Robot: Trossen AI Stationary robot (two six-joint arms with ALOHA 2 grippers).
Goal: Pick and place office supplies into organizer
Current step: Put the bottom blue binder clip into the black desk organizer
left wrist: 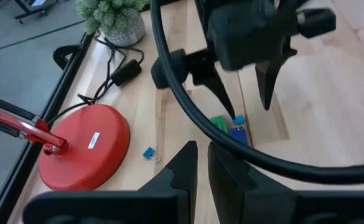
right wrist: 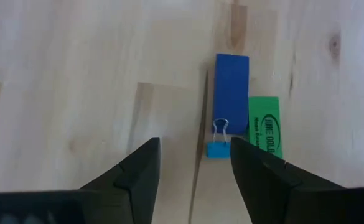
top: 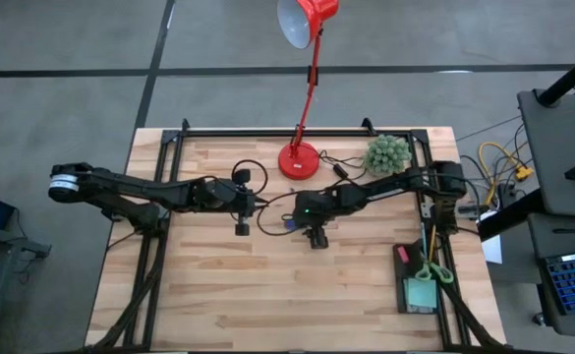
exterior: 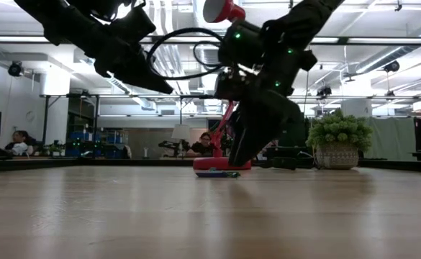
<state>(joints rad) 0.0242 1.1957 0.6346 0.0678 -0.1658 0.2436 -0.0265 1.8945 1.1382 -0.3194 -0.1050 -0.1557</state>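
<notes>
Near the middle of the high view, the right hand (top: 316, 239) hangs over the wooden surface (top: 267, 295) with its two fingers spread wide and nothing between them. Its wrist view looks straight down on three small items lying close together: one blue eraser (right wrist: 231, 84), one green eraser (right wrist: 265, 126) just beside it, and one small blue binder clip (right wrist: 218, 145) touching the blue eraser's near end, the clip lying in the gap between the fingers. The left hand (top: 242, 227) waits left of centre in the high view, its fingers drawn narrow and empty. Its wrist view shows a second blue binder clip (left wrist: 149, 154) lying alone by the round base of the single red desk lamp (left wrist: 82, 146), apart from the eraser group. One organizer (top: 420, 280) sits at the lower right of the high view, holding one pair of green-handled scissors (top: 432, 267), one light-teal sticky-note pad (top: 422, 292) and one small red piece (top: 401, 255). One potted green plant (top: 387, 154) stands at the upper right of the surface.
</notes>
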